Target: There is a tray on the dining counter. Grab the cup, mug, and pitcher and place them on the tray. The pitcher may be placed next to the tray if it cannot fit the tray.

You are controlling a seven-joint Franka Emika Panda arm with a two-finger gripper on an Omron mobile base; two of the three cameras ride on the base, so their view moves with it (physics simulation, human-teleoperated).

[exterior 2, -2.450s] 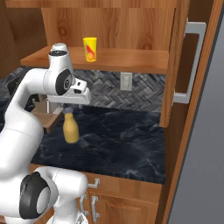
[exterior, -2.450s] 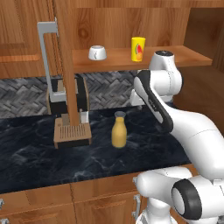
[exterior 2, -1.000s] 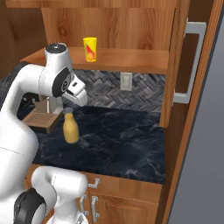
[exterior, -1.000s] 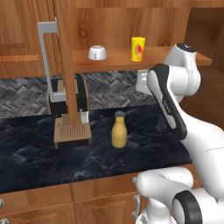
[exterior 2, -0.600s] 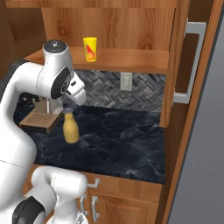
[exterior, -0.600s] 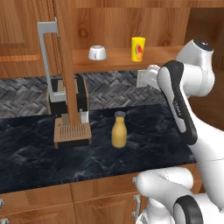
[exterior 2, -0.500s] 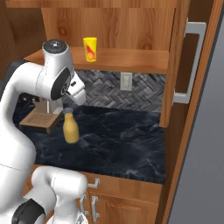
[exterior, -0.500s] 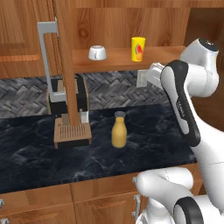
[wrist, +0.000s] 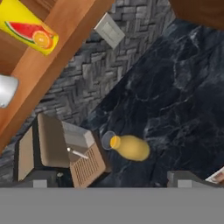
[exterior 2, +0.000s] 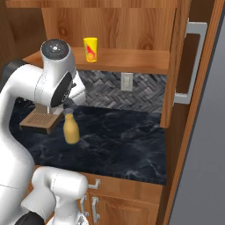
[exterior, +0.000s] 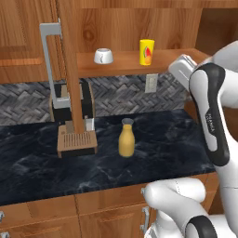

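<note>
The yellow cup [exterior: 146, 51] [exterior 2: 90, 48] [wrist: 28, 28] stands on a wooden shelf above the black counter. To its left on the same shelf is the white mug [exterior: 103, 56] [wrist: 6, 89]. The mustard-yellow pitcher [exterior: 126, 138] [exterior 2: 70, 127] [wrist: 129, 147] stands upright on the black counter below them. My gripper [wrist: 111, 183] hangs high above the counter, to the right of the shelf and level with it. It looks down at the pitcher, open, with nothing between its fingers. The tray and the dining counter are out of view.
A coffee machine [exterior: 74, 121] [wrist: 57, 151] stands left of the pitcher against the herringbone tiles. An open cabinet door with a grey handle [exterior: 49, 60] juts out above it. Another open door [exterior 2: 191, 61] hangs at the right. A wall outlet [exterior: 151, 82] sits under the shelf.
My arm has swung up and to the right, taking the hand from below the shelf to its right end. The cup, mug and pitcher have not moved.
</note>
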